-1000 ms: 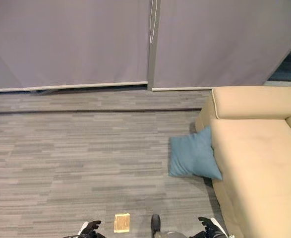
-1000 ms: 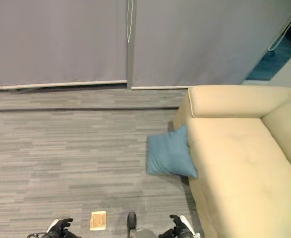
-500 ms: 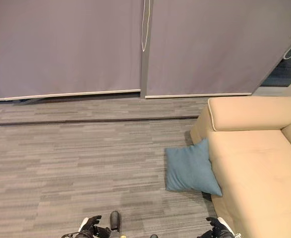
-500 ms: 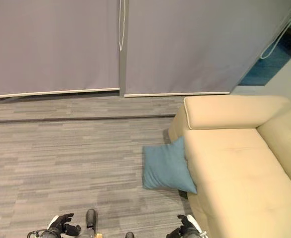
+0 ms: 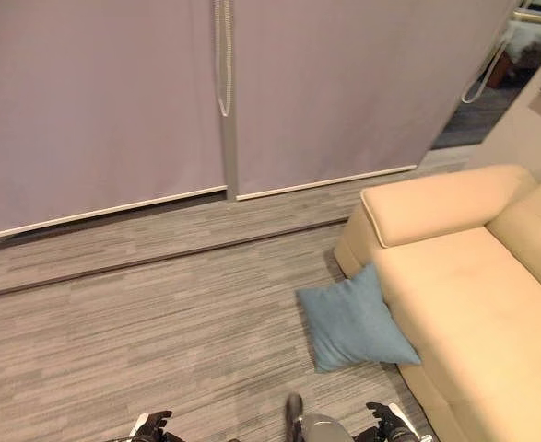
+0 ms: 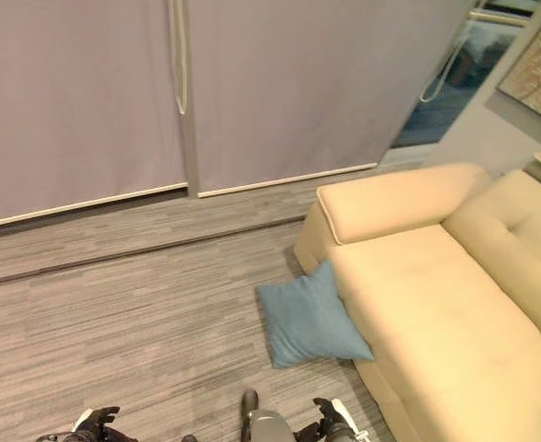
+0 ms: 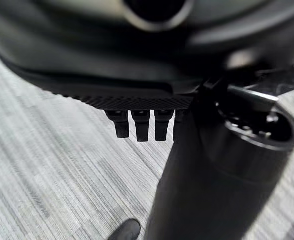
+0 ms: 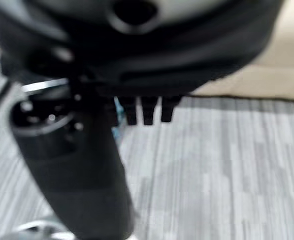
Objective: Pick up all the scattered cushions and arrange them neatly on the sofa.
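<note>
Blue cushion [image 5: 355, 319] lies on the grey striped carpet [image 5: 141, 341], propped against the front of the cream sofa [image 5: 477, 304], just below the sofa's near armrest [image 5: 436, 203]. One corner of the cushion touches the sofa base; its right side is tilted up off the floor. Sofa seat bare of cushions as seen.

Behind: grey roller blinds [image 5: 95, 101] hang down to the floor's far edge, with a pull cord [image 5: 221, 55] dangling at the seam between the two panels.

Left hand [image 5: 150, 427] low at the near edge of the floor, holding nothing; in its wrist view the fingers [image 7: 139, 125] hang straight and relaxed over carpet. Right hand [image 5: 388, 425] low at the near edge, close to the sofa's front corner, also empty; its fingers [image 8: 148, 111] point straight down, loose, with carpet and the sofa's edge [image 8: 257, 82] beyond. Both hands well apart from the cushion.
</note>
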Robot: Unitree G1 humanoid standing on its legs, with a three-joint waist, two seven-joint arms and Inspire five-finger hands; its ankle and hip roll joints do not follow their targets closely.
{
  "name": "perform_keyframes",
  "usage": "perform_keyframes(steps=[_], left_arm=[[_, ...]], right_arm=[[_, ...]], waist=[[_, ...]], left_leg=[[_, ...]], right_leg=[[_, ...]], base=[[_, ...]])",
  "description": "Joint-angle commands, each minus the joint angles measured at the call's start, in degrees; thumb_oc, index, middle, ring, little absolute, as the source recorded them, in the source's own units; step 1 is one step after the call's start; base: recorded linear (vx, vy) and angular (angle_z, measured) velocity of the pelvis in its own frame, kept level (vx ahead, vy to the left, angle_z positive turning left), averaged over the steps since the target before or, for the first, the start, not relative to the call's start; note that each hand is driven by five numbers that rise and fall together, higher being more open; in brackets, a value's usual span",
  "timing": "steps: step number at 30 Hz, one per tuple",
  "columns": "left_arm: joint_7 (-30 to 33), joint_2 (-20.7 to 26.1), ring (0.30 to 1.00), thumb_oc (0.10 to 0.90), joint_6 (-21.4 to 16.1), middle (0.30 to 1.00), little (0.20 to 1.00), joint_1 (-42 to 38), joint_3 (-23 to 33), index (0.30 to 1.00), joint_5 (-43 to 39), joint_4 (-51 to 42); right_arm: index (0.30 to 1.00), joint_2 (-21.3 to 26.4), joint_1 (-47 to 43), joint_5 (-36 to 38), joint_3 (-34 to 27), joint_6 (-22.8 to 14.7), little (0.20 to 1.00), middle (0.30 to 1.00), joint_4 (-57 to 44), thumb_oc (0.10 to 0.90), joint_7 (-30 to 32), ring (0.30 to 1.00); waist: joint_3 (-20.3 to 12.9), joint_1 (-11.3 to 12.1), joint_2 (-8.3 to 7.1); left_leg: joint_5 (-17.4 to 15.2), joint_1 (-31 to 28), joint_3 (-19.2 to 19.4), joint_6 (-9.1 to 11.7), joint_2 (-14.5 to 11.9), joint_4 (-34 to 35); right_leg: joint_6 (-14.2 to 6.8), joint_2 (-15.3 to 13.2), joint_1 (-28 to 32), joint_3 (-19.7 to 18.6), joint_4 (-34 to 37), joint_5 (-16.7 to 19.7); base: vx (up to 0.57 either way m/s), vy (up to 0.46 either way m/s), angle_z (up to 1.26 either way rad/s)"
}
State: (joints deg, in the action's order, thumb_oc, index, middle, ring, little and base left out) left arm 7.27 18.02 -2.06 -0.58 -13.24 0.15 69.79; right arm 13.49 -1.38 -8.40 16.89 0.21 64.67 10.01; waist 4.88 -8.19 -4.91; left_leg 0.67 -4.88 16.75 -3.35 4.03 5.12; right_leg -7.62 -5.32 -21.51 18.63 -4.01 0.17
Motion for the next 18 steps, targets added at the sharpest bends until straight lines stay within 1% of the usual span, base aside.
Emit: perform_keyframes(steps=[1,2,3,4,5,6,7,8,9,10,11,12,13,14,15,16,17,18], left_arm=[[0.2,1.6,0.9,0.8,-2.0,0.9,0.9,-1.8,1.0,0.9,1.9,-0.9],[0.0,1.2,0.9,0.8,-2.0,0.9,0.9,-1.4,0.5,0.9,2.8,-0.9],[0.0,1.2,0.9,0.8,-2.0,0.9,0.9,-1.4,0.5,0.9,2.8,-0.9],[-0.4,1.0,0.9,0.8,-1.9,0.9,0.9,-1.1,0.3,0.9,3.3,-0.8],[-0.4,0.7,0.9,0.8,-1.9,0.9,0.9,-0.9,0.0,0.9,3.7,-0.7],[-0.4,0.5,0.9,0.8,-1.9,0.9,0.9,-0.8,-0.3,0.9,4.0,-0.6],[-0.6,0.3,0.9,0.8,-2.0,0.9,0.9,-0.5,-0.3,0.9,4.1,-0.9],[-0.5,0.4,0.9,0.8,-1.9,0.9,0.9,-0.4,-0.1,0.9,4.0,-1.2],[-0.4,-0.1,0.9,0.8,-2.1,0.9,0.9,-0.5,-0.4,0.9,3.2,-1.8],[-0.4,0.0,0.9,0.8,-2.1,0.9,0.9,-0.5,-0.4,0.9,3.2,-1.8],[-0.5,-0.2,0.9,0.8,-2.1,0.9,0.9,-0.3,-0.4,0.9,3.0,-1.9],[-0.5,-0.4,0.9,0.8,-2.1,0.9,0.9,-0.1,-0.4,0.9,2.7,-1.9],[-0.6,-0.5,0.9,0.8,-2.1,0.9,0.9,0.1,-0.4,0.9,2.6,-2.0],[-0.6,-0.5,0.9,0.8,-2.1,0.9,0.9,0.1,-0.4,0.9,2.6,-2.0],[-0.6,-0.6,0.9,0.8,-2.2,0.9,0.9,0.3,-0.4,0.9,2.5,-1.9],[-0.6,-0.7,0.9,0.8,-2.4,0.9,0.9,0.2,-0.5,0.9,2.3,-1.9],[-0.6,-0.8,0.9,0.8,-2.5,0.9,0.9,0.1,-0.6,0.9,2.3,-1.8],[-0.6,-1.0,0.9,0.8,-2.7,0.9,0.9,0.1,-0.6,0.9,2.0,-1.7]], right_arm=[[0.9,3.5,-2.0,-0.6,0.0,-0.8,0.9,0.9,0.3,0.8,1.2,0.9],[0.9,3.6,-1.1,-0.6,-0.2,-0.7,0.9,0.9,0.6,0.8,1.1,0.9],[0.9,3.6,-1.1,-0.6,-0.2,-0.7,0.9,0.9,0.6,0.8,1.1,0.9],[0.9,3.8,-0.7,-0.7,-0.4,-0.6,0.9,0.9,1.0,0.8,0.9,0.9],[0.9,3.9,-0.5,-0.8,-0.4,-0.6,0.9,0.9,1.0,0.8,1.0,0.9],[0.9,4.1,-0.2,-0.9,-0.6,-0.6,0.9,0.9,1.0,0.8,1.0,0.9],[0.9,4.5,0.1,-1.1,-0.8,-0.6,0.9,0.9,1.0,0.8,1.0,0.9],[0.9,4.7,0.2,-1.3,-1.0,-0.6,0.9,0.9,1.0,0.8,1.1,0.9],[0.9,5.4,-0.1,-0.7,-1.0,-0.4,0.9,0.9,0.9,0.8,1.1,0.9],[0.9,5.3,-0.1,-0.7,-1.0,-0.4,0.9,0.9,0.9,0.8,1.1,0.9],[0.9,5.5,-0.1,-0.6,-1.0,-0.3,0.9,0.9,0.9,0.8,1.0,0.9],[0.9,5.7,-0.1,-0.4,-1.1,-0.3,0.9,0.9,0.7,0.8,0.9,0.9],[0.9,5.9,0.0,-0.3,-1.1,-0.4,0.9,0.9,0.6,0.8,1.0,0.9],[0.9,5.9,0.0,-0.3,-1.1,-0.4,0.9,0.9,0.6,0.8,1.0,0.9],[0.9,6.1,0.0,-0.6,-1.0,-0.4,0.9,0.9,0.5,0.8,1.0,0.9],[0.9,6.2,0.1,-0.5,-0.9,-0.5,0.9,0.9,0.4,0.8,1.1,0.9],[0.9,6.2,0.0,-0.7,-0.7,-0.5,0.9,0.9,0.5,0.8,1.1,0.9],[0.9,6.2,0.1,-0.6,-0.8,-0.6,0.9,0.9,0.5,0.8,1.3,0.9]], waist=[[0.1,-1.1,0.69],[-0.8,-1.5,0.82],[-0.8,-1.5,0.84],[-1.4,-1.8,1.09],[-1.6,-2.0,1.37],[-1.9,-2.4,1.61],[-2.0,-2.5,1.62],[-2.1,-2.5,1.09],[-1.3,-1.3,0.49],[-1.5,-1.3,0.3],[-1.6,-1.4,-0.08],[-1.5,-0.9,-0.22],[-1.6,-0.5,-0.59],[-1.6,-0.5,-0.61],[-1.3,0.2,-0.89],[-1.0,0.8,-0.91],[-0.7,1.3,-0.65],[-0.3,1.9,-0.37]], left_leg=[[-10.6,-1.4,-4.0,4.3,-1.5,-5.6],[-11.9,-2.7,-3.6,4.4,-1.2,-6.2],[-11.9,-2.7,-3.6,4.4,-1.2,-6.2],[-12.5,-3.3,-3.3,4.9,-1.6,-7.3],[-12.3,-3.2,-3.1,5.6,-2.2,-8.8],[-11.5,-3.1,-2.7,6.8,-3.1,-11.4],[-10.0,-2.0,-2.2,8.2,-4.5,-16.4],[-8.2,-0.2,-1.8,9.2,-5.3,-21.0],[-5.5,5.0,-2.0,10.0,-6.7,-31.6],[-5.2,5.1,-2.0,10.0,-6.5,-31.4],[-5.5,6.1,-1.3,9.6,-7.3,-31.2],[-6.7,6.7,-0.7,9.0,-8.1,-30.1],[-7.9,7.5,-1.2,8.2,-8.0,-28.2],[-7.9,7.5,-1.2,8.2,-8.0,-28.1],[-9.0,8.2,-2.8,7.5,-7.8,-23.7],[-8.1,9.7,-4.8,7.5,-7.5,-20.1],[-6.4,10.4,-6.8,7.8,-7.1,-16.6],[-3.9,11.6,-9.9,8.3,-6.5,-13.5]], right_leg=[[-2.3,1.9,7.0,-1.7,2.1,3.5],[-1.3,1.9,8.2,-2.3,2.2,3.7],[-1.3,1.9,8.2,-2.3,2.2,3.7],[-0.9,1.8,8.9,-2.1,2.2,3.6],[-0.5,2.0,9.7,-1.9,2.6,3.5],[-0.1,2.5,10.7,-2.2,3.0,3.3],[0.5,2.9,12.1,-2.4,3.7,3.2],[0.9,2.8,13.5,-2.7,4.4,3.0],[2.5,4.3,16.8,-6.1,5.9,1.2],[2.4,4.1,16.5,-6.1,5.9,1.3],[2.4,3.8,17.0,-6.7,5.9,1.0],[2.2,3.6,17.8,-8.0,6.1,0.6],[1.9,3.4,18.6,-9.2,6.2,0.2],[1.9,3.4,18.5,-9.3,6.2,0.2],[1.6,3.1,19.5,-11.4,6.2,-0.5],[1.6,3.1,20.1,-12.6,6.1,-1.0],[1.7,3.5,20.7,-13.7,6.2,-1.2],[1.8,4.1,21.4,-15.2,6.4,-1.5]], base=[[0.36,-0.047,0.08],[0.3,-0.04,0.15],[0.27,-0.042,0.07],[0.17,-0.043,0.05],[0.25,-0.077,0.02],[0.23,-0.117,-0.02],[0.21,-0.138,-0.09],[0.28,-0.172,-0.2],[0.19,-0.115,-0.46],[0.19,-0.068,-1.0],[0.1,0.021,-1.32],[0.18,0.042,-1.2],[0.13,0.041,-0.79],[0.17,0.06,-0.65],[0.15,0.068,-0.79],[0.2,0.091,-0.88],[0.15,0.072,-0.89],[0.16,0.06,-0.8]])
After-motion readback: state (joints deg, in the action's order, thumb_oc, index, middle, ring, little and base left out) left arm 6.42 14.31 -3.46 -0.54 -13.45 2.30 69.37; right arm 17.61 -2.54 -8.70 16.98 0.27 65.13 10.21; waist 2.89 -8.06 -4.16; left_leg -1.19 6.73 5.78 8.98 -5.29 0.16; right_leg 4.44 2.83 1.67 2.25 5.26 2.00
